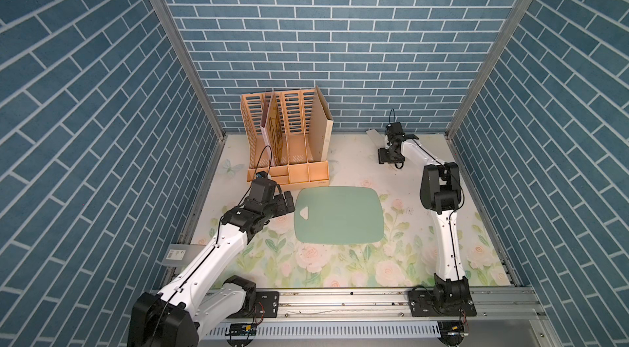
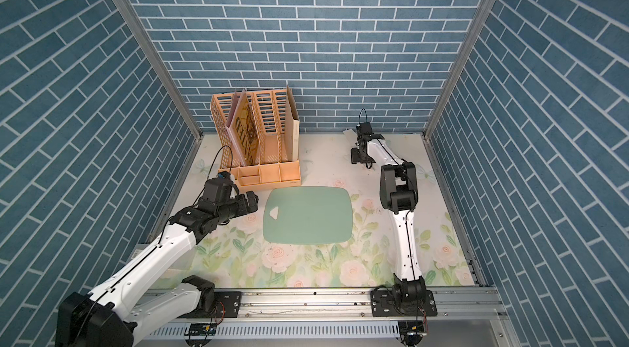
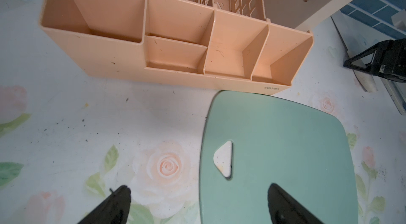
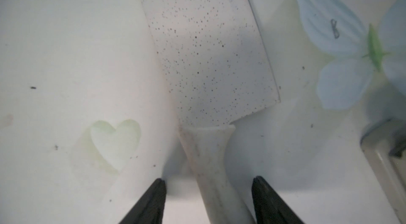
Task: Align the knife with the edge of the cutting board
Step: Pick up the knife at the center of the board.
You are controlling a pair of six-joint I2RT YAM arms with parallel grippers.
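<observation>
The mint-green cutting board [image 1: 338, 214] [image 2: 308, 214] lies flat mid-table, its triangular hole toward the left arm. My left gripper [image 3: 197, 190] [image 1: 289, 202] hovers open over the board's [image 3: 285, 146] left short edge, holding nothing. The knife [image 4: 208, 53] lies flat at the far right by the back wall, its speckled off-white blade [image 1: 374, 136] [image 2: 350, 133] pointing to the back wall, slightly left. My right gripper [image 4: 208, 183] [image 1: 391, 139] is low over it and straddles the cream handle [image 4: 211, 163]. Its fingers stand apart, with a gap on one side of the handle and the other finger close to it.
A peach file organizer [image 1: 289, 144] [image 2: 262, 144] [image 3: 175, 47] stands at the back left, its front tray almost touching the board's far edge. Blue brick walls close in the back and both sides. A pale object [image 4: 384, 157] lies beside the knife handle.
</observation>
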